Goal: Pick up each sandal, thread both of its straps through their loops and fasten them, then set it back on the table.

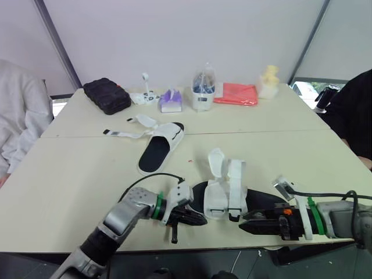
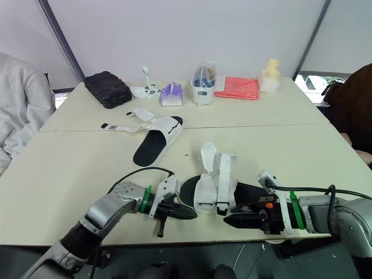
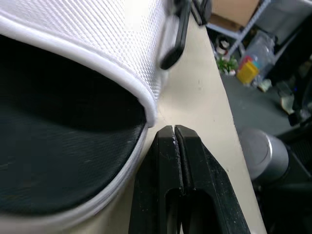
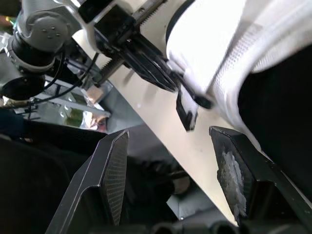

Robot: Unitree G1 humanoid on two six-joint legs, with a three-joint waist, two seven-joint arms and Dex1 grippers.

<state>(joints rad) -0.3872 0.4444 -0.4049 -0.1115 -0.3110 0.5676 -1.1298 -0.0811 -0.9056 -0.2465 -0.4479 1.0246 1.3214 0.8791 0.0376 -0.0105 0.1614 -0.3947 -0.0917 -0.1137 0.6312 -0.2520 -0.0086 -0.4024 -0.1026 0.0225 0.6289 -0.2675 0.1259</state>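
Observation:
A white sandal with a black footbed point(image 1: 224, 195) lies near the table's front edge, one strap folded open to the back, the other lying across it and through its black loop at the front. My left gripper point(image 1: 197, 220) is shut and empty, its tips point(image 3: 174, 134) right beside the sandal's rim point(image 3: 141, 105). My right gripper point(image 1: 245, 224) is open on the sandal's other side, fingers point(image 4: 116, 178) wide apart, holding nothing, next to the threaded strap's black tip. A second white sandal point(image 1: 161, 146) lies farther back in the middle, its straps point(image 1: 125, 133) spread flat to the left.
Along the back of the table point(image 1: 70, 174) sit a black pouch point(image 1: 106, 95), a purple tissue pack point(image 1: 170, 100), a clear container point(image 1: 203, 90), a red cloth point(image 1: 235, 93) and a yellow figure point(image 1: 268, 78). A person in grey point(image 1: 17, 116) sits left, another in dark point(image 1: 354, 110) right.

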